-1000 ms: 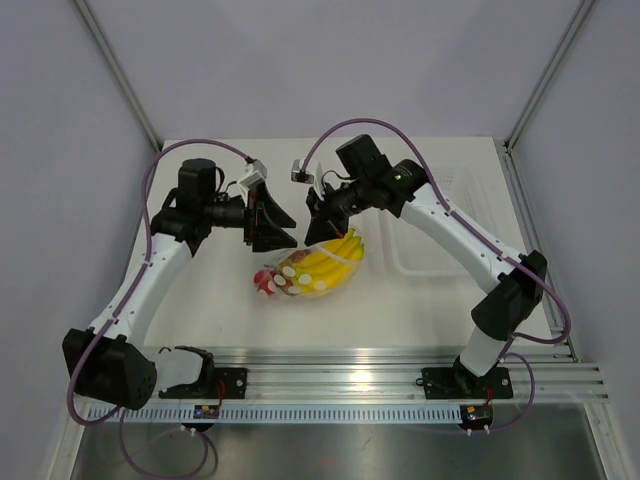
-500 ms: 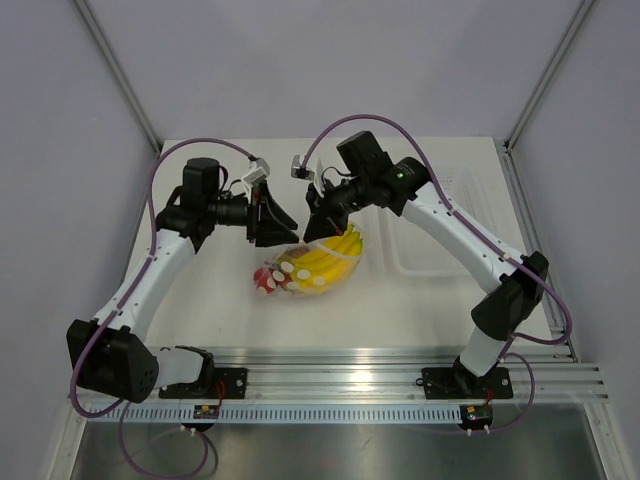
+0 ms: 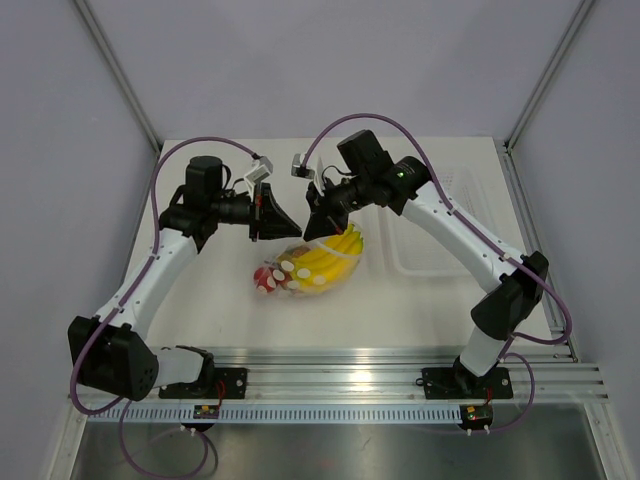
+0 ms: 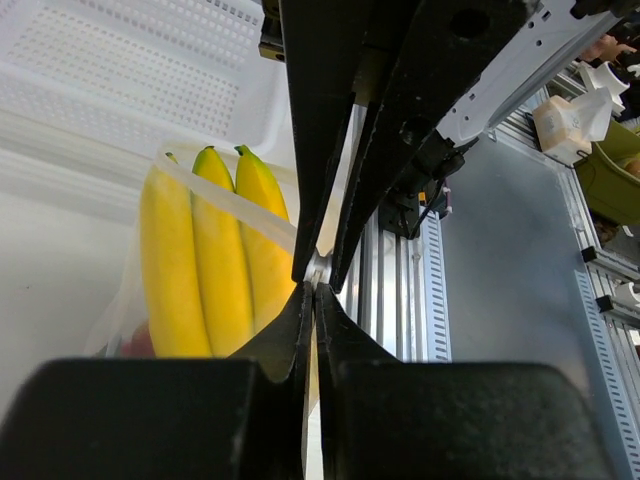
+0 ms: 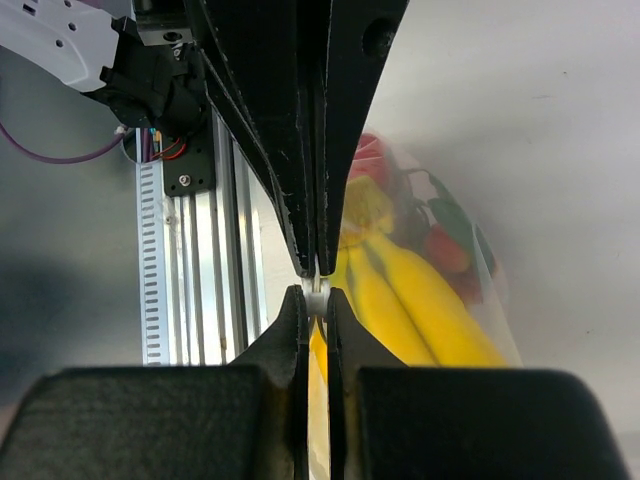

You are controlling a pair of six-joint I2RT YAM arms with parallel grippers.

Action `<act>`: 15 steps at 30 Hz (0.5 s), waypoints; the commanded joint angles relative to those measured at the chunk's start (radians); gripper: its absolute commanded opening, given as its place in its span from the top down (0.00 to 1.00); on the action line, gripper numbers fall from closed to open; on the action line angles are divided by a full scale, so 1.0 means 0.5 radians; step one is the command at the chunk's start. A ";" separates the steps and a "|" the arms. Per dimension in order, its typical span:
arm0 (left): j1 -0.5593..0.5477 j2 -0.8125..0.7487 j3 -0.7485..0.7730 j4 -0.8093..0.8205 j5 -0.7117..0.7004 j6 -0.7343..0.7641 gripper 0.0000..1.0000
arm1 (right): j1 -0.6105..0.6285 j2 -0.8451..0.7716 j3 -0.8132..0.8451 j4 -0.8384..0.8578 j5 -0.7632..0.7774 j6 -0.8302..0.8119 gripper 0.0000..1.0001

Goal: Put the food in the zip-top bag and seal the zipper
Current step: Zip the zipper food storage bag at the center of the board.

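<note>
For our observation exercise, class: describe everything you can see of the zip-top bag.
The zip-top bag is clear, thin plastic printed with pale round dots. It holds yellow bananas and red strawberries. Its top edge is pinched by the left tool and right tool, both shut on it. It is mid-table, left of the clear tray.

A clear dotted plastic zip-top bag (image 3: 300,272) is held up midway over the white tabletop (image 3: 200,300), holding a bunch of yellow toy bananas (image 3: 328,258) on its right and a cluster of red toy strawberries (image 3: 267,281) at its left, nearer end. A clear rigid rectangular tray (image 3: 432,255) sits just right of it. The black left gripper (image 3: 289,228) and black right gripper (image 3: 311,233) meet tip to tip at the bag's top edge, both clamped on it.
</note>
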 commanded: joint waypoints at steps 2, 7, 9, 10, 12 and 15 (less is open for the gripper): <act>-0.009 -0.008 0.021 0.069 0.027 0.029 1.00 | 0.007 -0.018 0.098 0.028 -0.057 0.017 1.00; -0.005 -0.085 -0.040 0.182 0.002 -0.011 1.00 | 0.004 -0.018 0.089 0.012 -0.023 0.001 1.00; -0.005 -0.152 -0.102 0.271 -0.056 -0.023 1.00 | 0.004 -0.027 0.074 0.009 -0.008 -0.005 1.00; -0.002 -0.168 -0.117 0.332 -0.077 -0.099 1.00 | 0.007 -0.030 0.064 0.006 0.008 -0.011 1.00; 0.013 -0.208 -0.154 0.382 -0.139 -0.131 1.00 | 0.004 -0.055 0.034 0.009 0.026 -0.014 1.00; 0.053 -0.208 -0.166 0.434 -0.145 -0.173 1.00 | 0.004 -0.086 0.003 0.012 0.048 -0.017 1.00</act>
